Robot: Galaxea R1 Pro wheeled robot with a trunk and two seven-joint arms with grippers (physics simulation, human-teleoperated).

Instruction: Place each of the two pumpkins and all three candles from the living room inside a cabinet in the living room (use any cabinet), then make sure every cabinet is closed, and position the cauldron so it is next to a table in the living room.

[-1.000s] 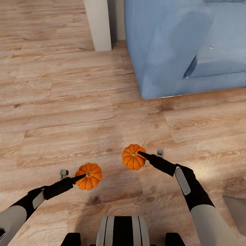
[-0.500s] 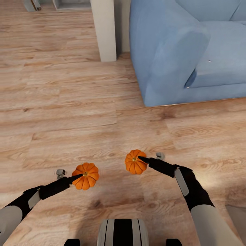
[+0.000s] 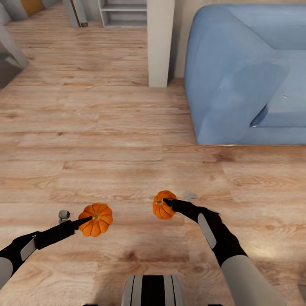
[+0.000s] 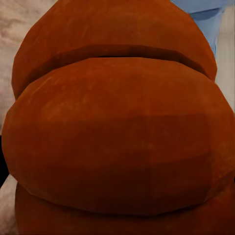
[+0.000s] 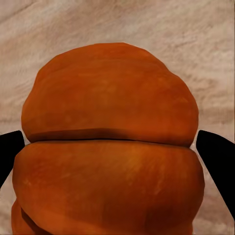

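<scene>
I hold two small orange ribbed pumpkins above the wood floor. In the head view the left pumpkin is low and left, with my left gripper shut on it. The right pumpkin hangs just right of centre, and my right gripper is shut on it. Up close, the left wrist view has the left pumpkin with blue sofa behind. In the right wrist view the right pumpkin sits between dark fingertips. The candles, cabinet and cauldron are out of view.
A blue sofa stands at the right, its near corner roughly a metre ahead. A cream pillar rises beside it. Behind it is a grey open shelf, and a grey slanted object sits far left. Wood floor stretches ahead and left.
The whole picture has shifted: sofa and pillar slid right and down, and more of the far room shows, so the camera moved. Both grippers still hold their pumpkins.
</scene>
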